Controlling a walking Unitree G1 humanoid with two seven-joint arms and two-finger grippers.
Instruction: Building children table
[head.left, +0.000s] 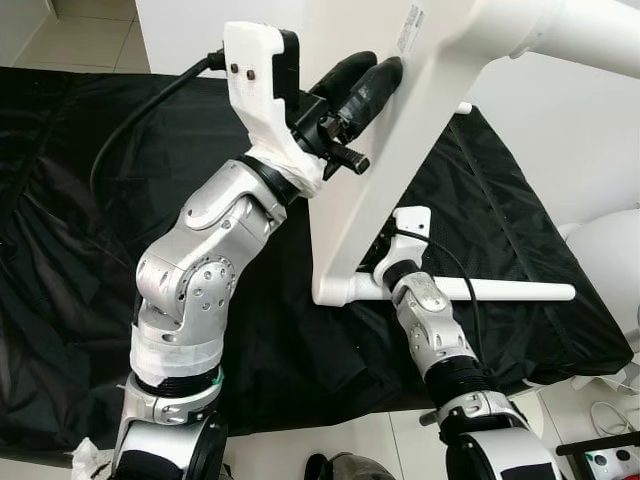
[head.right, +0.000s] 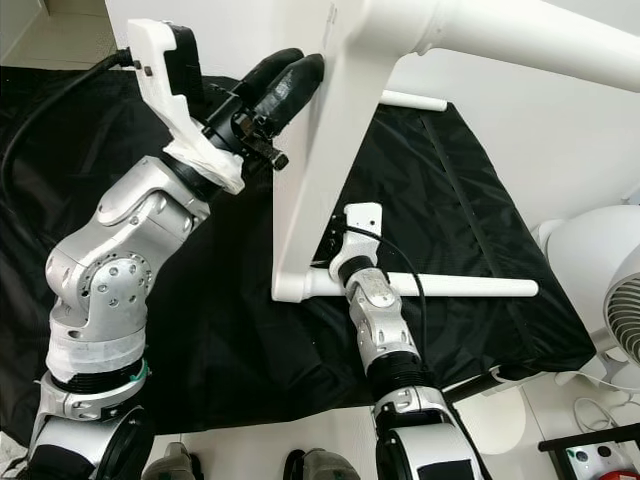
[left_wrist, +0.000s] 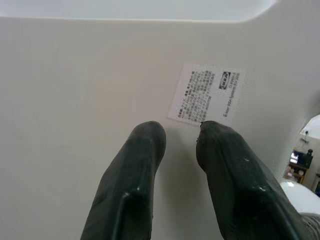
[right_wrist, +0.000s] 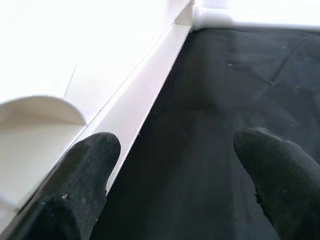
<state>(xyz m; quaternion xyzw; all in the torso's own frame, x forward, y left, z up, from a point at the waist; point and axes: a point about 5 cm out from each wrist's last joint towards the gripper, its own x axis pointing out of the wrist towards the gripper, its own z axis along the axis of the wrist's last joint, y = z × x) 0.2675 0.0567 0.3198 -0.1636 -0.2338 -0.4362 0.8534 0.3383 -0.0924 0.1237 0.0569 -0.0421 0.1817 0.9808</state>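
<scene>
Two grippers bear on one white tabletop (head.left: 385, 170), which stands tipped on its edge in the centre of the head views, its long edge running from the lower middle of the frame up toward the upper right. One leg (head.left: 560, 30) is already fitted and juts out across the upper right corner; another white leg (head.left: 500, 291) lies level along the lower rim, pointing to the right over the black cloth (head.left: 60, 250).

Pressed flat against the panel's top face, at upper centre, the left gripper (head.left: 372, 78) has its two fingers nearly together and clamped on nothing; its fingertips (left_wrist: 150, 135) touch the surface just below a printed label (left_wrist: 207, 95).

Lower down, the right gripper (right_wrist: 177, 150) sits beside the bottom rim with its fingers spread wide and nothing between them, the rim lying to one side of it. By my judgement, the right arm is nearer the lying leg, so steadying falls to the left.
</scene>
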